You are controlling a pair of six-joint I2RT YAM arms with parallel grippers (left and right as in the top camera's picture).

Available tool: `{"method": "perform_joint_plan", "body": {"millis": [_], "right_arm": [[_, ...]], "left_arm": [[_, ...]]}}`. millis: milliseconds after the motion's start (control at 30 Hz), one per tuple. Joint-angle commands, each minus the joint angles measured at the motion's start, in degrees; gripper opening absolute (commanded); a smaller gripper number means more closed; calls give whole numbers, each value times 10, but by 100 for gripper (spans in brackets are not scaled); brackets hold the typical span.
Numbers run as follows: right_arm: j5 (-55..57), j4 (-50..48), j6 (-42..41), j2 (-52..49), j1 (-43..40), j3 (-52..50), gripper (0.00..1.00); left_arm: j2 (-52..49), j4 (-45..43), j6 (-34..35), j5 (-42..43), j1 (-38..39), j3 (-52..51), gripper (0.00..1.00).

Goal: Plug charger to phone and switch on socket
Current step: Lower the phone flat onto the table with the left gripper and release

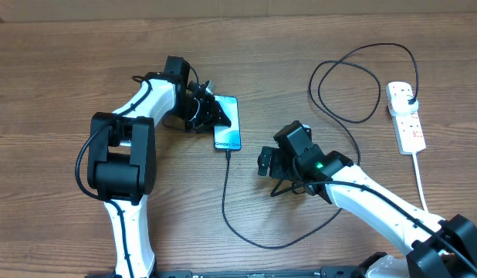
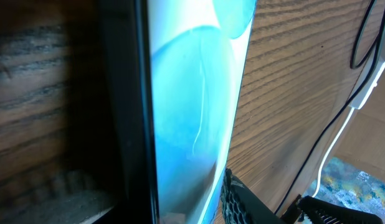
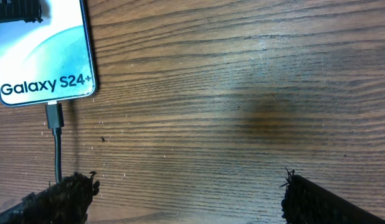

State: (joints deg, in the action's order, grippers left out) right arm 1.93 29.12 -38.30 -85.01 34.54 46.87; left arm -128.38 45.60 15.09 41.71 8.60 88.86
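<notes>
Overhead shows the charger [image 1: 226,193] seated in the phone [image 1: 228,123], leaving the socket [image 1: 406,116], lying lengthwise at far right, nearer the right gripper [image 3: 186,196], fingers spread wide; the left gripper [image 1: 210,112] sits at the phone, its fingers unreadable.

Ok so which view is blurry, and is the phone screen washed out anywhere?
Left wrist: the phone fills a strip down the middle, too close, soft and glowing. Right wrist: sharp, Galaxy S24+ lettering legible, faint dark patch on the table. Overhead: evenly lit, screen text too small to read.
</notes>
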Motion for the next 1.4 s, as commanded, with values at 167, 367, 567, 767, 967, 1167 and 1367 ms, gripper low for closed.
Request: {"method": "perform_joint_plan", "body": {"millis": [167, 367, 567, 767, 967, 1167, 1367], "right_arm": [[9, -3, 5, 10, 2, 4, 100], [9, -3, 5, 10, 2, 4, 100], [9, -3, 5, 10, 2, 4, 100], [9, -3, 5, 10, 2, 4, 100], [9, -3, 5, 10, 2, 4, 100], [9, -3, 5, 10, 2, 4, 100], [9, -3, 5, 10, 2, 4, 100]], "left_arm": [[2, 1, 4, -99, -2, 2, 42], [2, -5, 4, -108, -2, 2, 42], [2, -7, 4, -115, -2, 2, 45], [2, -7, 4, -122, -2, 2, 45], [2, -7, 4, -122, -2, 2, 46], [2, -7, 4, -123, -2, 2, 45], [2, -7, 4, -124, -2, 2, 45]]}}
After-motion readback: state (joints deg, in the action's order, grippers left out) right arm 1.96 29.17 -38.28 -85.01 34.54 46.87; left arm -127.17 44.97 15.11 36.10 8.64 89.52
